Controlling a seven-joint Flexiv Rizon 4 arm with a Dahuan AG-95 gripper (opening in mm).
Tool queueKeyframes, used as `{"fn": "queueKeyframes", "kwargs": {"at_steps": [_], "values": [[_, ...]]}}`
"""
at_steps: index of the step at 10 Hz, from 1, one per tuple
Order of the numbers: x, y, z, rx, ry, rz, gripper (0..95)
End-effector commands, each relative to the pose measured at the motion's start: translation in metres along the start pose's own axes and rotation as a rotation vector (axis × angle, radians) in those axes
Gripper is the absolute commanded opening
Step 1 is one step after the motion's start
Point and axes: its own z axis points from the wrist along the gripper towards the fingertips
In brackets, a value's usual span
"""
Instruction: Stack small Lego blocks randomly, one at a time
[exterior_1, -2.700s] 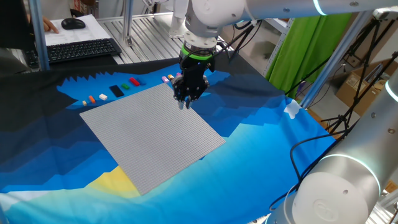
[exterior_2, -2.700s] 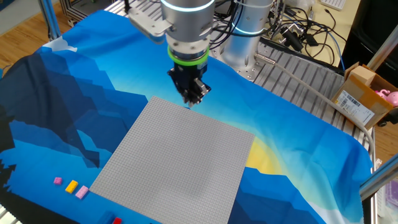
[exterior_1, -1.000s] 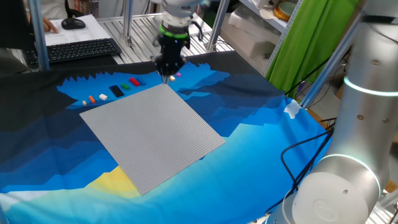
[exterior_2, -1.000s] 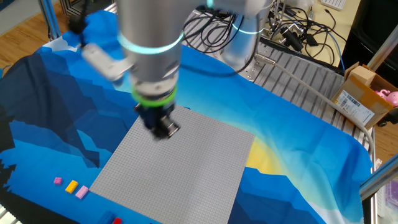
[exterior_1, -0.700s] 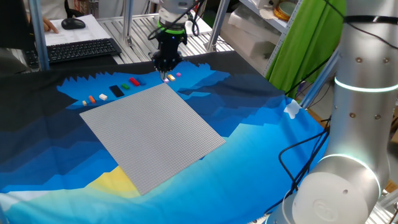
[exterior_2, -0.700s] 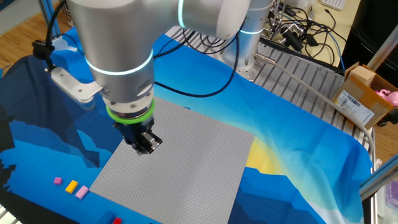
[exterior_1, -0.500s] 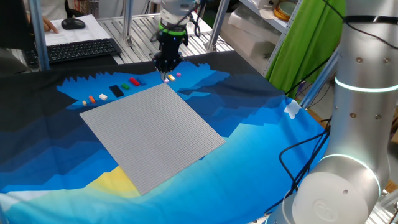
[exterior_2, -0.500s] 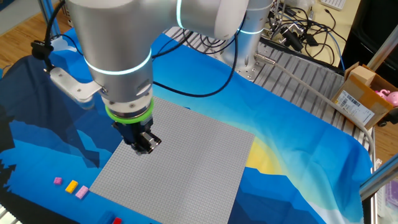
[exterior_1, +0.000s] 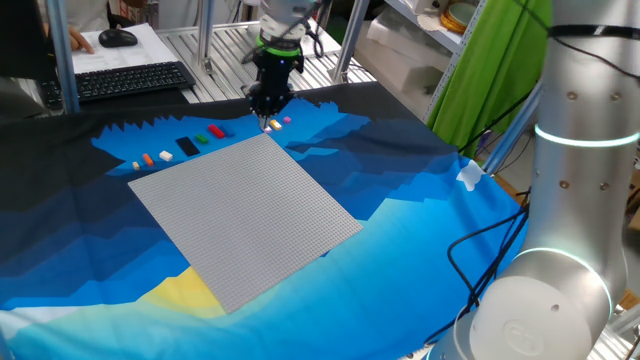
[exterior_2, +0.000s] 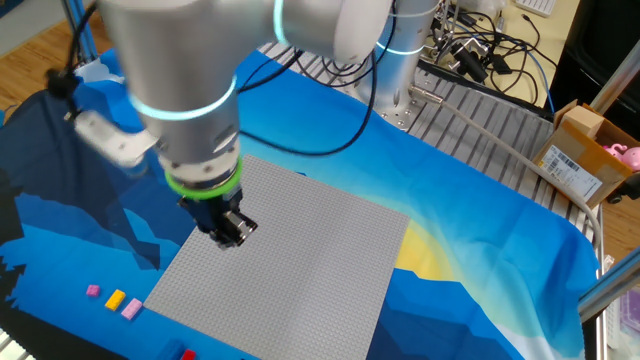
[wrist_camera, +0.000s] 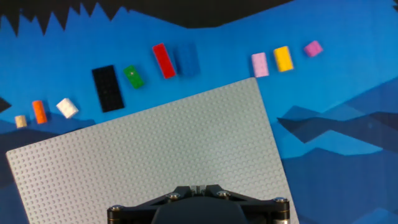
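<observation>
gripper (exterior_2: 230, 228) over grey baseplate (wrist_camera: 155, 155) corner | grip unclear | bricks (wrist_camera: 163, 60) in a row beyond baseplate edge

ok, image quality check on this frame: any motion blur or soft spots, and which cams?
The other fixed view: the arm is smeared by motion blur, while the grey baseplate stays sharp. One fixed view: crisp overall, with the gripper small and far away. Hand view: sharp and evenly lit, the red brick and yellow brick clear; the fingertips are in frame at the bottom edge.
</observation>
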Motion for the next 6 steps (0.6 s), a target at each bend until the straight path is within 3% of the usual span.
{"fn": "queueKeyframes", "kwargs": {"at_steps": [1,2,4,6], "values": [[0.004,-0.0007,0.0,0.062,-0.063,-0.032,0.0],[0.004,-0.0007,0.0,0.064,-0.068,-0.064,0.0],[0.004,-0.0007,0.0,0.068,-0.103,-0.076,0.0],[0.004,-0.0007,0.0,0.075,-0.101,-0.088,0.0]]}}
